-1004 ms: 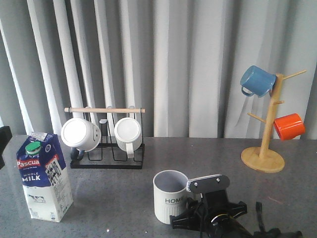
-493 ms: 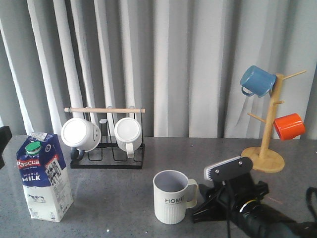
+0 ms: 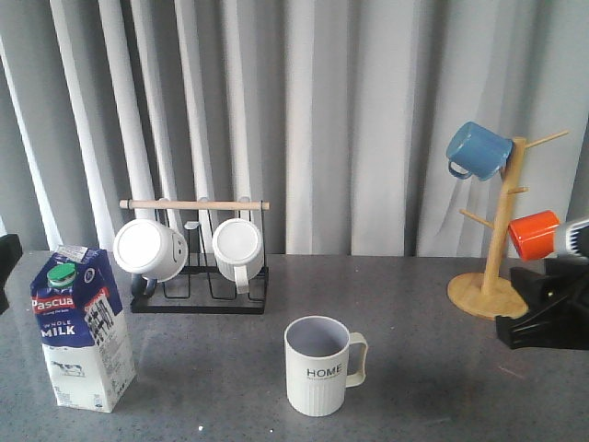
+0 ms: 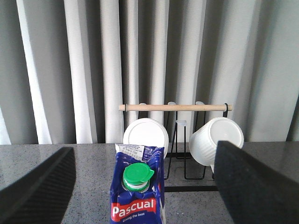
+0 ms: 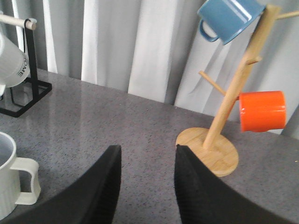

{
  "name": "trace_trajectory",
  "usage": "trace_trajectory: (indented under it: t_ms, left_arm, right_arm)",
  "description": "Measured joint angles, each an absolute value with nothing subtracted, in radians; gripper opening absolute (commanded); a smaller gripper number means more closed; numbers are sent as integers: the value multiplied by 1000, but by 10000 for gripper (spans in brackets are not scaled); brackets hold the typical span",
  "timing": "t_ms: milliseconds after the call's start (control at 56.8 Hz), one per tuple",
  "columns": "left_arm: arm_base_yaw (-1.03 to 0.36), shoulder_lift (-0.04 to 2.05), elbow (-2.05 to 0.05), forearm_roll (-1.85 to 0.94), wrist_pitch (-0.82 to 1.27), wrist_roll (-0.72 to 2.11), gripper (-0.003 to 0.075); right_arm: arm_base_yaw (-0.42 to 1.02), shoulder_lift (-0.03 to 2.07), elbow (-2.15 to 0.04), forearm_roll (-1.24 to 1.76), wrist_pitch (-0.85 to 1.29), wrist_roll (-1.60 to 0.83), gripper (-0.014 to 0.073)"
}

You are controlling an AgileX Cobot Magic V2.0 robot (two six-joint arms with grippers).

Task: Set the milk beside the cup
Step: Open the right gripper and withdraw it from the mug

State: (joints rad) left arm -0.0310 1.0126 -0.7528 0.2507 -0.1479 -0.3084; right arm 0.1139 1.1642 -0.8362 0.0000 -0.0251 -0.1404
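The milk, a blue and white gable-top carton with a green cap, stands upright at the table's front left. The cup, a ribbed pale mug with "HOME" print, stands upright at front centre, well apart from the milk, handle to the right. My left gripper is open wide, and the milk stands ahead between its fingers, untouched. My right gripper is open and empty over bare table, with the cup off to its side. In the front view it sits at the right edge.
A black wire rack with a wooden bar holds two white mugs behind the milk. A wooden mug tree at the back right carries a blue mug and an orange mug. Grey curtains hang behind the table.
My right arm has drawn away from beside the cup's handle to the table's right edge. The cup stands alone where it was. The milk has not moved.
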Motion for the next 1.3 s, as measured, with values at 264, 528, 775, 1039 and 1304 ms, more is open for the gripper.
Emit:
trace_trajectory:
  t_ms: [264, 528, 775, 1039, 1304]
  left_arm:
    - [-31, 1013, -753, 251, -148, -308, 587]
    - [-31, 1013, -753, 251, -148, -308, 587]
    - [-31, 1013, -753, 251, -148, -308, 587]
    - [-31, 1013, -753, 251, -148, -308, 587]
    - [-31, 1013, -753, 251, -148, -308, 587]
  right_arm:
    - [80, 951, -831, -219, 7, 138, 192]
    - [80, 907, -830, -281, 33, 193, -9]
    - [80, 907, -830, -283, 53, 192, -8]
    - [80, 910, -830, -283, 59, 192, -8]
    - [80, 910, -830, -283, 59, 192, -8]
